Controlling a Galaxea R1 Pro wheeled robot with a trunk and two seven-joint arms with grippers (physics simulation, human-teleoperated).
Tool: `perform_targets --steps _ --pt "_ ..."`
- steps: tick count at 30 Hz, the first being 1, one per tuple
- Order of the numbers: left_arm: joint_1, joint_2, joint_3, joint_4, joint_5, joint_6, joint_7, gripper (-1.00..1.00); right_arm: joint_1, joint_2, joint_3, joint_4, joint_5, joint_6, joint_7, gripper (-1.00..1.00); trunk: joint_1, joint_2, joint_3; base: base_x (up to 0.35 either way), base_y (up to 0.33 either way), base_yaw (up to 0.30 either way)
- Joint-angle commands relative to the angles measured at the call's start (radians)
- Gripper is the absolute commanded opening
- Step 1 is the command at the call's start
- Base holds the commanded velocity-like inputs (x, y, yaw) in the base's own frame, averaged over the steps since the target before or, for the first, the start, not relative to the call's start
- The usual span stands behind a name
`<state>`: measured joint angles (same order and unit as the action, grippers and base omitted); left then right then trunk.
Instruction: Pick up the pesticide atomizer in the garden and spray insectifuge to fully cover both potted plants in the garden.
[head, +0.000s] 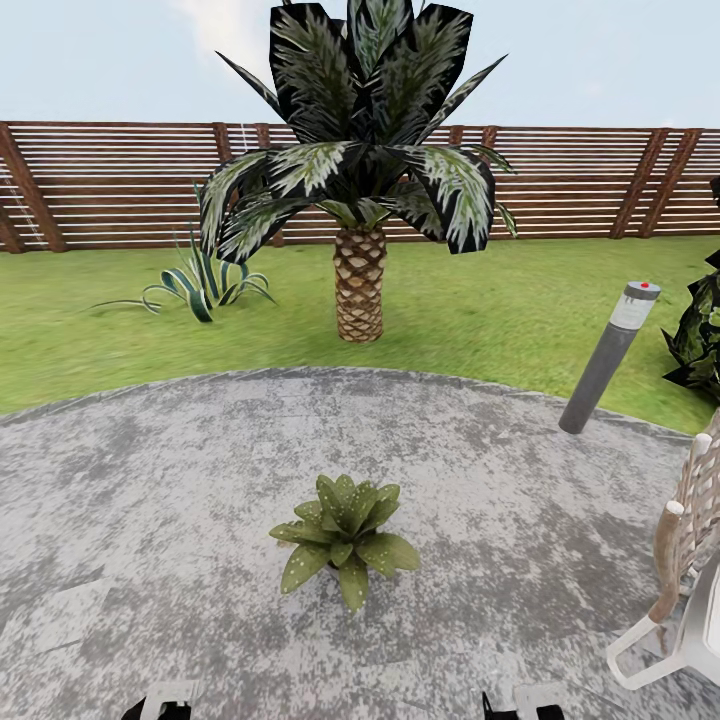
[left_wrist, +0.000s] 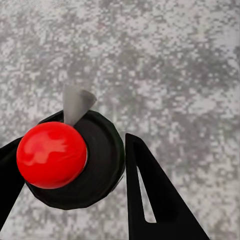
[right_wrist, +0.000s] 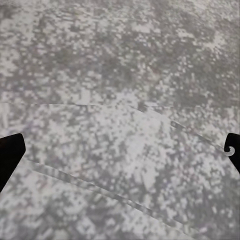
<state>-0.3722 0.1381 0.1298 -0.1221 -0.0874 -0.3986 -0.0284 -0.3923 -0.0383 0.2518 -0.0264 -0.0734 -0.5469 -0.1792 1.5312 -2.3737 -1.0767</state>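
Note:
The pesticide atomizer (left_wrist: 75, 160) appears top-down in the left wrist view: a dark round cap with a red knob and a grey nozzle. My left gripper (left_wrist: 70, 162) is shut on it, one black finger (left_wrist: 150, 195) on each side, above the stone patio. One potted plant (head: 345, 540), a low rosette of green leaves dotted with pale specks, stands on the patio (head: 150, 480) straight ahead in the head view. My right gripper (right_wrist: 120, 150) hangs open over bare stone, its fingertips (right_wrist: 10, 155) wide apart. No mist is visible.
A big palm (head: 360, 200) and a striped agave (head: 205, 280) grow on the lawn before the brown slatted fence (head: 100, 180). A grey bollard lamp (head: 605, 360) leans at the patio's right edge. A wicker chair (head: 680, 570) stands at the near right.

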Motion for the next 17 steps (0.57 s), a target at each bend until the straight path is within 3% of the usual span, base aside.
perform_targets --steps 1,17 --pt "-0.001 0.000 0.009 0.001 -0.009 -0.003 -0.002 -1.00 0.000 0.000 0.009 0.000 -0.007 -0.002 -0.003 1.00 0.000 0.000 -0.001 0.000 0.000 0.000" --pt "-0.001 0.000 0.010 -0.001 -0.009 -0.005 -0.002 -1.00 0.000 0.006 0.009 0.000 -0.006 -0.002 -0.002 1.00 0.000 0.000 -0.001 0.000 0.000 0.000"
